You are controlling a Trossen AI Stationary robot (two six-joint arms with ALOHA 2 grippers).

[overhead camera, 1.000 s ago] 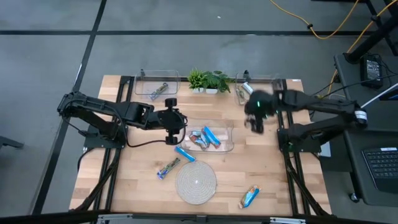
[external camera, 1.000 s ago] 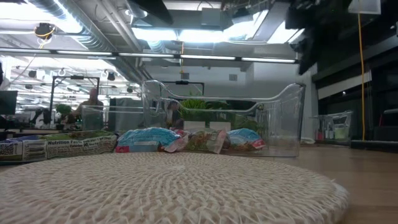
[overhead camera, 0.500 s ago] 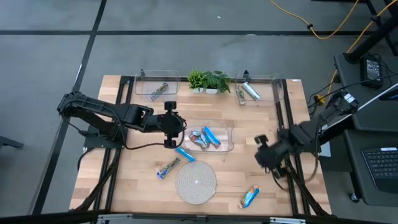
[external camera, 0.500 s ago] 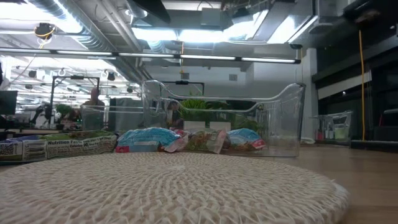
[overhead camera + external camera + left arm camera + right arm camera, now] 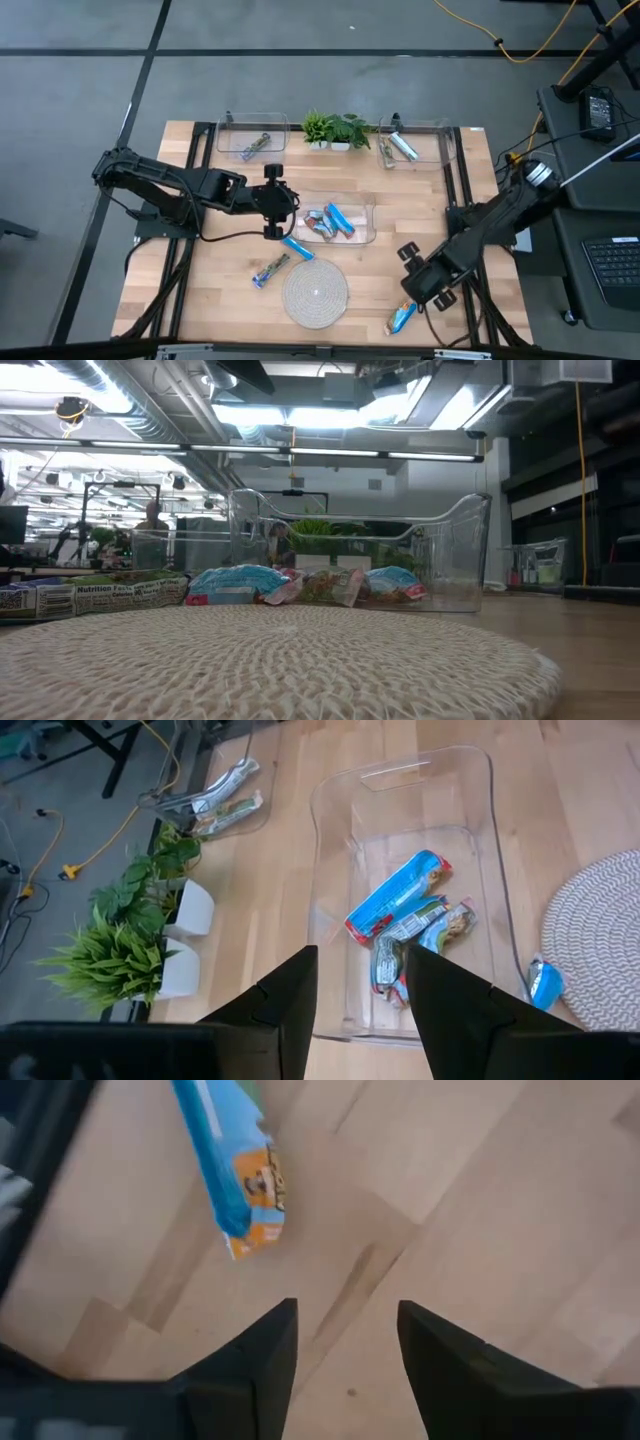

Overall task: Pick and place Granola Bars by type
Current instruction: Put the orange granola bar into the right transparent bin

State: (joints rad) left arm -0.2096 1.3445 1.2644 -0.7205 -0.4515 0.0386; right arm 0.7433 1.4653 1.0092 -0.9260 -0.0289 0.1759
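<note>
1. Since half a second ago the right gripper [image 5: 418, 277] has travelled down the table's [image 5: 420, 215] right side toward the front edge, and now hangs just beside the blue-and-orange bar [image 5: 401, 317] lying near the front right corner; the left gripper [image 5: 272, 200] has not shifted, waiting at the left end of the middle bin [image 5: 368, 222].
2. High view: several bars [image 5: 330, 222] lie in that middle bin, one bright blue bar [image 5: 297, 247] lies between the bin and the round woven mat [image 5: 315, 292], another bar [image 5: 270, 268] rests left of the mat, and a single bar sits in the back left bin [image 5: 254, 146] and two in the back right bin [image 5: 399, 148], flanking a small plant [image 5: 336, 129].
3. Low view: no gripper shows; the mat [image 5: 270, 660] fills the foreground, with the bin's bars [image 5: 305, 584] behind it.
4. Left wrist view: the fingers [image 5: 290, 1005] stand spread, empty, over the bin's near wall [image 5: 330, 920].
5. Right wrist view: the fingers [image 5: 440, 1355] are parted and hold nothing, above bare wood, the blue-and-orange bar [image 5: 235, 1175] apart from them.
</note>
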